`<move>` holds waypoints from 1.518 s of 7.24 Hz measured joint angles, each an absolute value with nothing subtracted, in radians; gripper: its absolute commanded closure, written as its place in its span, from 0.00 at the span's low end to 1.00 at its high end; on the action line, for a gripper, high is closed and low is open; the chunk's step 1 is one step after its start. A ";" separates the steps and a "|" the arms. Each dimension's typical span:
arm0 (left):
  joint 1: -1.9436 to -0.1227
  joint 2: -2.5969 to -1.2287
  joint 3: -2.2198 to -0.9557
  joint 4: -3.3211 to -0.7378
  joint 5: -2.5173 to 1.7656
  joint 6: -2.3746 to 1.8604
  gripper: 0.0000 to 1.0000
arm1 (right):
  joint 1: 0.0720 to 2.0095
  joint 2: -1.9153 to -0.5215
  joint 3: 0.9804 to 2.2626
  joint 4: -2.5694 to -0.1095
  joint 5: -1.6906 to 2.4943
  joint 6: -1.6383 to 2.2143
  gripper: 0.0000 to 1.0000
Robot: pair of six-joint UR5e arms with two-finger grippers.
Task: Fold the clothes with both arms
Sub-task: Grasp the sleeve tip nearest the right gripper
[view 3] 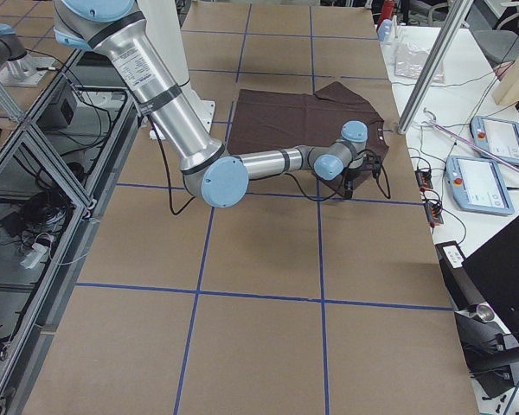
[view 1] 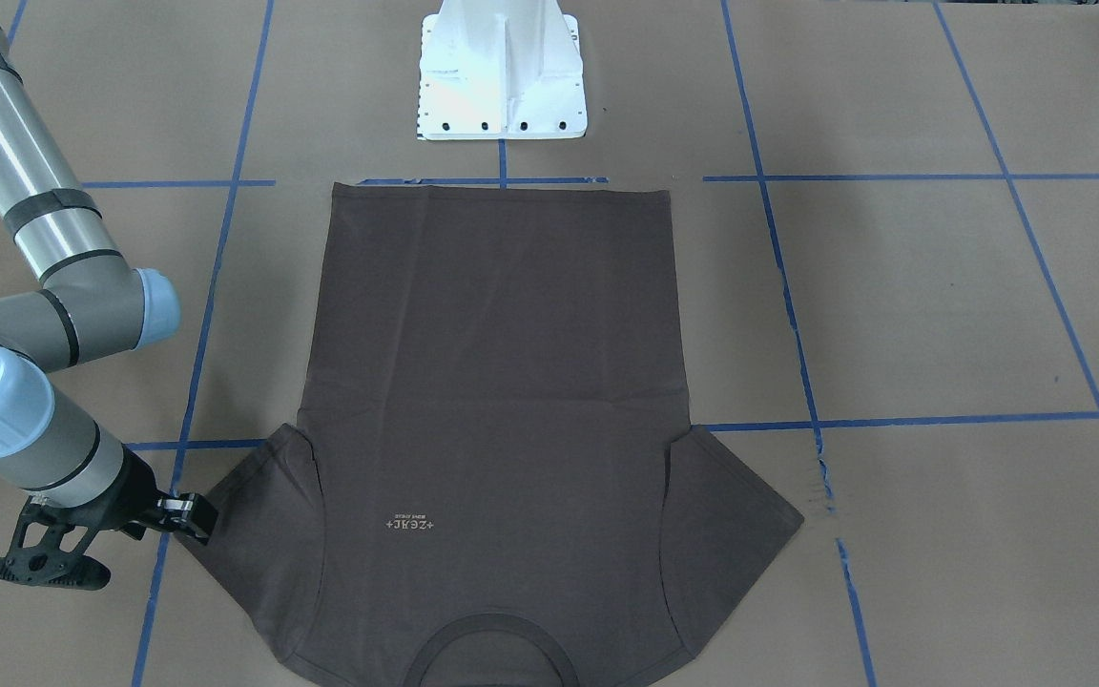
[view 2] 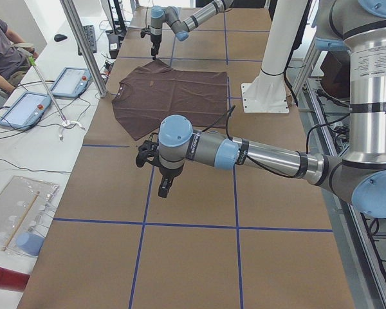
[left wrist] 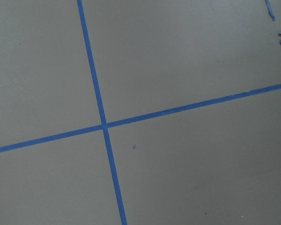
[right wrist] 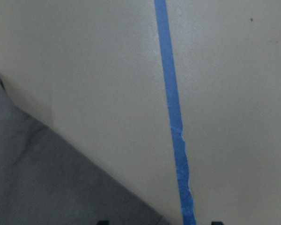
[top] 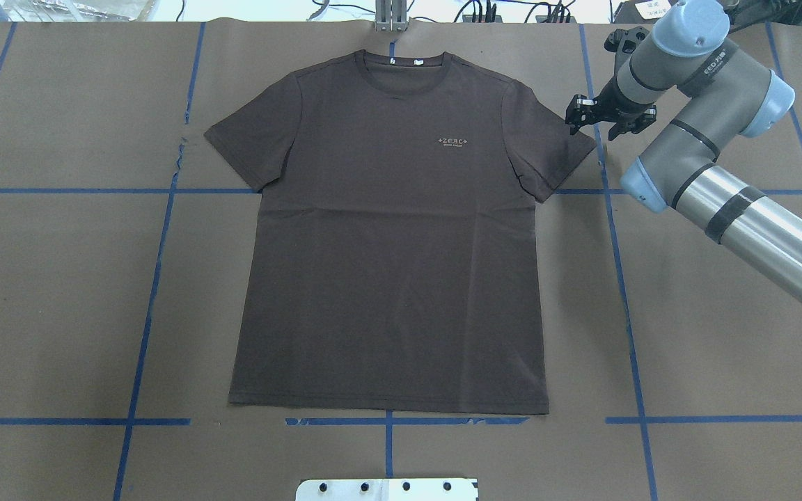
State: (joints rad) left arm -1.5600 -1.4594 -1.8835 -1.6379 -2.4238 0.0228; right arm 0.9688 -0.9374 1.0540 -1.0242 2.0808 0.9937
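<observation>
The T-shirt (top: 387,243) lies flat and face up in the middle of the overhead frame, collar toward the top, so both sleeves are reachable. At upper right the right gripper (top: 582,118) sits just beside the sleeve (top: 554,149) corner, jaws apart, probably lining up a pinch. The left gripper (view 2: 164,187) hangs over bare table (view 2: 199,257), well apart from the shirt; I cannot tell whether it is parted or closed.

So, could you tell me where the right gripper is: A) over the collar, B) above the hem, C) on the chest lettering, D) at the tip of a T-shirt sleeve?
D: the overhead view shows the right gripper at the outer edge of a sleeve of the T-shirt.
</observation>
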 measured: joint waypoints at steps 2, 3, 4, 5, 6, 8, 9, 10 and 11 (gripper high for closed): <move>-1.560 -1.455 -1.886 -1.638 -2.429 0.023 0.00 | 0.964 -0.932 1.040 -1.025 2.080 0.999 0.89; -1.560 -1.455 -1.886 -1.638 -2.430 0.023 0.00 | 0.964 -0.932 1.037 -1.025 2.079 1.001 0.98; -1.560 -1.454 -1.885 -1.638 -2.430 0.023 0.00 | 0.963 -0.933 1.036 -1.025 2.080 1.002 1.00; -1.560 -1.454 -1.883 -1.638 -2.430 0.023 0.00 | 0.962 -0.933 1.037 -1.025 2.081 1.003 1.00; -1.560 -1.454 -1.882 -1.638 -2.430 0.022 0.00 | 0.962 -0.933 1.040 -1.025 2.083 1.007 1.00; -1.560 -1.454 -1.882 -1.638 -2.430 0.022 0.00 | 0.961 -0.928 1.057 -1.024 2.087 1.030 0.63; -1.560 -1.454 -1.882 -1.638 -2.430 0.021 0.00 | 0.962 -0.932 1.064 -1.024 2.087 1.034 0.43; -1.560 -1.454 -1.884 -1.638 -2.430 0.021 0.00 | 0.963 -0.936 1.064 -1.024 2.085 1.035 0.38; -1.560 -1.454 -1.884 -1.637 -2.430 0.021 0.00 | 0.963 -0.938 1.062 -1.025 2.082 1.036 0.37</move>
State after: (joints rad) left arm -1.5600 -1.4542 -1.8837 -1.6373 -2.4298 0.0215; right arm 0.9629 -0.9380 1.0618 -1.0249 2.0818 1.0361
